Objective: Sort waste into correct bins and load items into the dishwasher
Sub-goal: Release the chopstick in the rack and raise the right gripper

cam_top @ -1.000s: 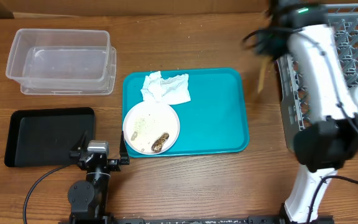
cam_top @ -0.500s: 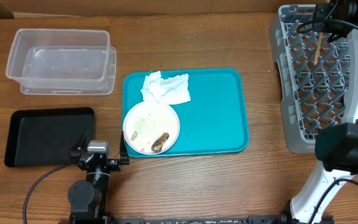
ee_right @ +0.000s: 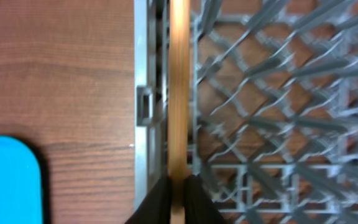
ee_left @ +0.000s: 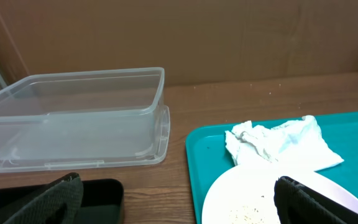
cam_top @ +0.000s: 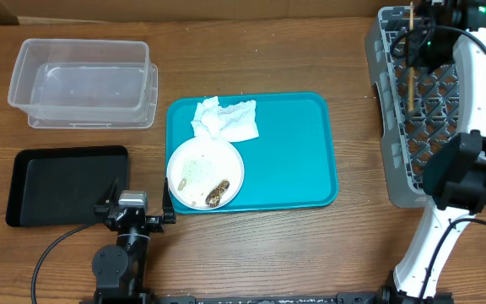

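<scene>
My right gripper (cam_top: 418,40) is shut on the pale wooden chopsticks (cam_top: 412,72) and holds them over the back left part of the grey dish rack (cam_top: 390,160). In the right wrist view the chopsticks (ee_right: 179,87) run straight up from the shut jaws (ee_right: 178,198) along the rack's left rim (ee_right: 143,106). My left gripper (cam_top: 137,203) is open and empty near the table's front edge, between the black tray (cam_top: 66,184) and the white plate (cam_top: 202,160). The plate holds rice grains (cam_top: 194,169) and a brown lump (cam_top: 218,193). A crumpled napkin (cam_top: 224,120) lies behind it. The clear tub (cam_top: 83,80) stands at the back left.
The teal serving tray (cam_top: 289,152) carries the plate and napkin in the middle of the table. The left wrist view shows the tub (ee_left: 73,112), napkin (ee_left: 278,143), plate (ee_left: 253,193) and black tray (ee_left: 101,199) ahead. My right arm column stands at the front right.
My right arm has swung right and back from the rack's left edge to above the rack, carrying the chopsticks, which now point along the rack's left side. The left arm has not moved.
</scene>
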`<state>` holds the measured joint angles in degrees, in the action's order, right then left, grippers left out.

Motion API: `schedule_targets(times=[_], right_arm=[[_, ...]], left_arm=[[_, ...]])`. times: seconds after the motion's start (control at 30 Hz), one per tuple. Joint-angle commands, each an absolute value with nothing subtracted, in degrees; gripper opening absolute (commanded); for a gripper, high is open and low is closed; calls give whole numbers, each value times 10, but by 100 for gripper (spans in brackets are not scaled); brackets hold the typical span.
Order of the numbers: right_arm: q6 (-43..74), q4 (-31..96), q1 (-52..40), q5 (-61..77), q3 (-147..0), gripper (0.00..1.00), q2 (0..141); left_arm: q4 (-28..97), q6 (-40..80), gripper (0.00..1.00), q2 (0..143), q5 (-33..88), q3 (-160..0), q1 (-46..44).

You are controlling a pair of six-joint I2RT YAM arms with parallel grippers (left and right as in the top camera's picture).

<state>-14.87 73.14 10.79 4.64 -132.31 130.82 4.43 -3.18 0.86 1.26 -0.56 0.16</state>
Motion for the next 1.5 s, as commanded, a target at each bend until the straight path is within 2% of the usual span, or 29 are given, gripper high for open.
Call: schedule_targets(times=[0.0,0.2,0.33,0.5,0.57,0.6,0.63,0.87,1.1,1.47], right_arm=[[-144,738,109,66,-1327,32,1305],[-112,784,109,65,-1327,39,1298],[-74,817,109,81,-1328,39,1276],[-75,897,108,231,-1328,39,1229],[-111,946,102,314,-1328,39,1214],[-138,966,98,345,-1328,43,1209],[-150,971,91,369,-1326,100,1203],[-83,971,21,354,-1324,100,1178],[12,971,-40,232,-1324,100,1122],[22,961,-153,196,-1303,100,1103]], left_arm=[[44,-37,100,3,15,-3,6],[44,-37,100,3,15,-3,6],[44,-37,100,3,15,-3,6],[44,-37,100,3,15,-3,6],[44,-37,100,3,15,-3,6],[44,-37,100,3,15,-3,6],[44,-37,100,3,15,-3,6],[44,-37,100,3,15,-3,6],[44,-37,100,3,15,-3,6],[44,-37,100,3,15,-3,6]])
